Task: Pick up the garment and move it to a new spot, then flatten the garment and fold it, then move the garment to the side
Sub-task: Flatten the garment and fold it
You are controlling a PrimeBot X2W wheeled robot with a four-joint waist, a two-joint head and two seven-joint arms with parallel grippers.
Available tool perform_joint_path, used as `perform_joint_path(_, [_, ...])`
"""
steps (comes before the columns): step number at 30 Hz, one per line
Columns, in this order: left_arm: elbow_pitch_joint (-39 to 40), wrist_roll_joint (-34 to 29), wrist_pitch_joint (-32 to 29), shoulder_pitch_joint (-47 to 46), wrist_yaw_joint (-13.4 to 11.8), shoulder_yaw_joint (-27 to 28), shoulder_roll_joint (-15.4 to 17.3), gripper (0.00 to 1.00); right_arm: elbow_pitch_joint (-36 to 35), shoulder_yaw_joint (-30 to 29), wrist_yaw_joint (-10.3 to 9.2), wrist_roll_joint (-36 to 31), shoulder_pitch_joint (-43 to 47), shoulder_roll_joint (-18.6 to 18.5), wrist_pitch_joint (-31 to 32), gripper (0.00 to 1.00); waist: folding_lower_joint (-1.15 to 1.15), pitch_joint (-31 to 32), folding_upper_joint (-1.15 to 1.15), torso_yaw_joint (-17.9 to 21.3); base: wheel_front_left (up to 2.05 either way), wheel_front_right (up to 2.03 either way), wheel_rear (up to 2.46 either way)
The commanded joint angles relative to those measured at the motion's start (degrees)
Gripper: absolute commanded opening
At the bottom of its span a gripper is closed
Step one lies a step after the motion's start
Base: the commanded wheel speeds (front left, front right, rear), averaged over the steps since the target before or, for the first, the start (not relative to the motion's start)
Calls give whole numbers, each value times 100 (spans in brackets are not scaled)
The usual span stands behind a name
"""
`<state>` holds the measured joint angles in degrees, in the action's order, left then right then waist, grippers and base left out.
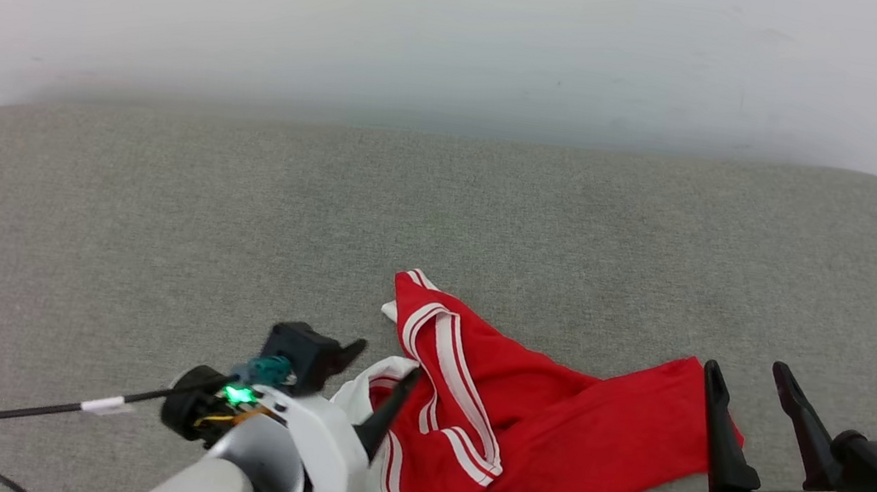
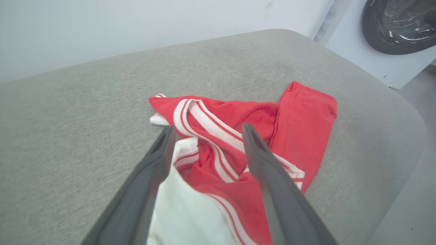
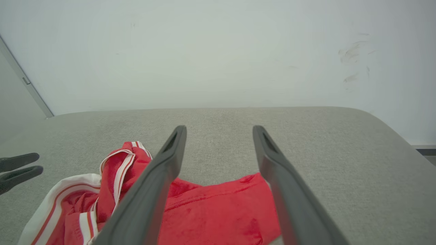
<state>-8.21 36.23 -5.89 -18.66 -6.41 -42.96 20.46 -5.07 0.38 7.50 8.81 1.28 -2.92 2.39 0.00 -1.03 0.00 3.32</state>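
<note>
Garment (image 1: 552,416) crumpled on grey cushion (image 1: 240,192); L gripper (image 1: 388,359) (over white sleeve (image 2: 184,211)) & R gripper (image 1: 744,368) jaws apart

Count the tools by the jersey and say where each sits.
2. The left tool stands open over the garment's white-sleeved end; the right tool stands open at its plain red end. None seems hidden.

Head cam: high, looking forward-down across grey surface (image 1: 153,197) to far wall (image 1: 469,27). Left wrist cam: low, close, facing right over garment (image 2: 299,115). Right wrist cam: low, facing far wall. All share garment.
</note>
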Motion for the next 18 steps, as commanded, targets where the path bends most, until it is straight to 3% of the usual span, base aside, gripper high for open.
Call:
perform_joint_path(1, [92,35,-66,106,-143,165,156,100,-34,7,-2,2,33,6,6,100,0,-4,0,-13,0,0,0])
perform_joint_path(3, [168,67,-223,118,-289,305,398,100,-51,24,-2,-2,14,6,-2,100,0,-24,0,-10,0,0,0])
perform_joint_path(6, [178,150,-647,121,-311,341,697,100,-91,72,-2,-56,-40,6,-24,100,0,-95,0,3,0,0,0])
perform_joint_path(11, [-48,319,-1334,-109,39,162,947,100,-131,141,-2,-70,-176,6,-32,100,0,-337,0,83,0,0,0])
perform_joint_path(18, [-638,348,-2204,-566,562,-262,971,100,-52,148,-2,-22,-315,6,-88,100,0,-667,0,238,0,0,0])
